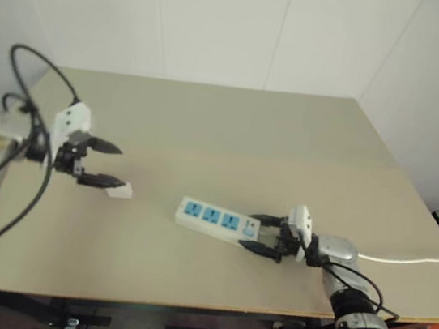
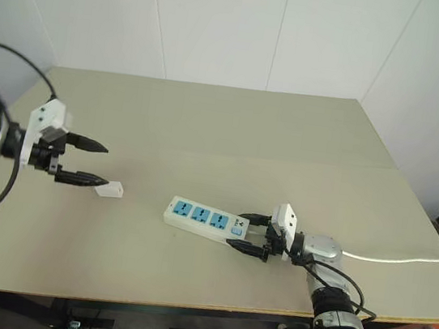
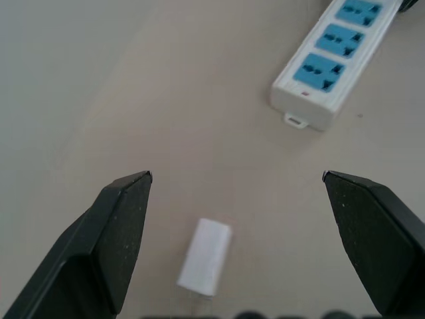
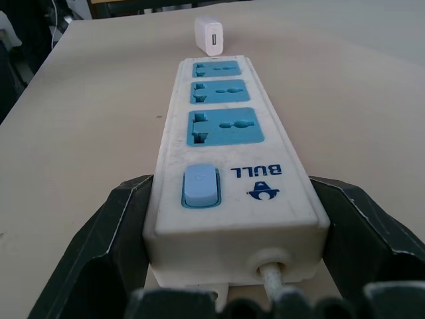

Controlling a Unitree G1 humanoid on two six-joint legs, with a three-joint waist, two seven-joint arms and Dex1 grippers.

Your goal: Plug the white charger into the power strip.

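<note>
On the beige table (image 1: 232, 133), in the head views, the power strip (image 1: 218, 218) lies near the front edge. The right gripper (image 1: 268, 238) clamps the strip's cord end, one black finger along each long side, and a thin white cord (image 1: 410, 260) runs off to the right. To the left, the left gripper (image 1: 103, 164) hangs above the table with its fingers spread wide and empty; its near fingertip overlaps the white charger (image 1: 120, 191), which lies on the tabletop.

In the left wrist view the charger (image 3: 204, 256) lies on its side between the open fingers (image 3: 119, 229), touching neither, and the strip (image 3: 329, 63) is cut off at the frame edge.

In the right wrist view the strip (image 4: 226, 173) reads "BULL" beside its blue button (image 4: 200, 186); the charger (image 4: 210, 35) sits just beyond its far end.
</note>
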